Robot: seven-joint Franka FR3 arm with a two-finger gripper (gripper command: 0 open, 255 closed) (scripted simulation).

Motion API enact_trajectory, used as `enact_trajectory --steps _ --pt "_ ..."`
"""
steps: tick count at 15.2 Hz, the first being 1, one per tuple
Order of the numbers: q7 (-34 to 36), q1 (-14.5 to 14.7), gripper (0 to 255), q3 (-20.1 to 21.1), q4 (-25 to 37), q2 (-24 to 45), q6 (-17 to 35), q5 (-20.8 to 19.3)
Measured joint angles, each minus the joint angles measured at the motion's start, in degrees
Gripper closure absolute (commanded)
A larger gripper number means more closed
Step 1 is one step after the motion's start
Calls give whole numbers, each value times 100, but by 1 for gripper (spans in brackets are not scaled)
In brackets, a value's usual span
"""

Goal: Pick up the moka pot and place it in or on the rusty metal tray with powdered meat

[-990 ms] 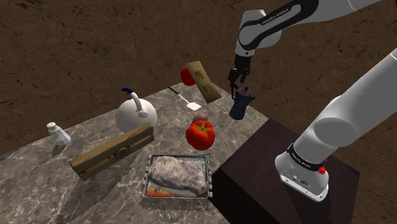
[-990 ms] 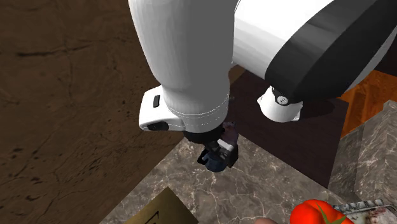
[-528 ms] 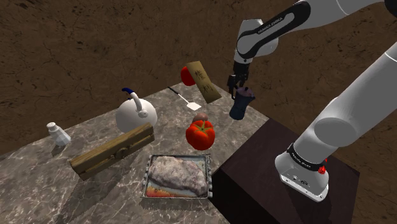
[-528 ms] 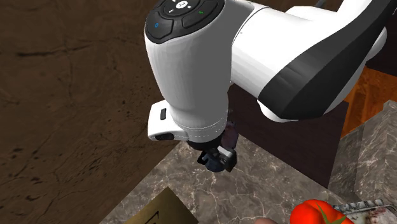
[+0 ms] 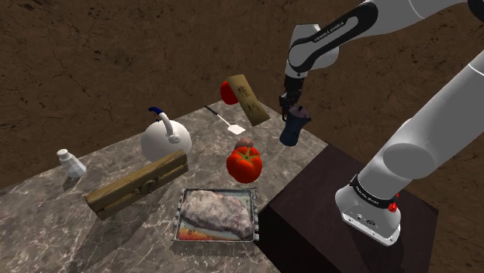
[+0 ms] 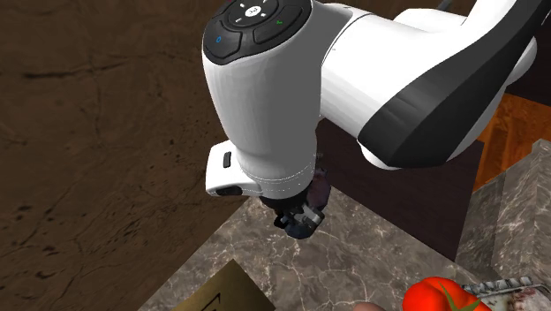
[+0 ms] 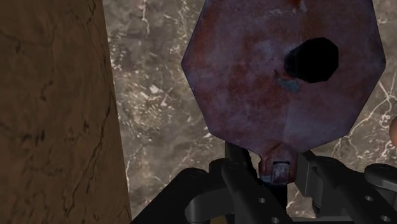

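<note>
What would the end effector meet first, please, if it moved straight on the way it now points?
The moka pot. The end effector points down at its lid and handle, directly ahead, with the marble tabletop beyond. Whether any gap remains is unclear.

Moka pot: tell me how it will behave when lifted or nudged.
The moka pot looks rigid and faceted, so it probably won't flex or roll. It stands tall and narrow near the corner of the counter, so a nudge could tip it. The gripper sits at its side handle, off centre, so it may tilt when lifted.
</note>
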Motion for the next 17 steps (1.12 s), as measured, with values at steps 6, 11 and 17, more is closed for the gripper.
enact_trajectory --steps 6,11,17 --pt "0 0 255 0 0 0 1 0" --pt "27 1 255 8 44 -132 -177 -21" --pt "62 -9 255 14 241 -429 -668 -68"
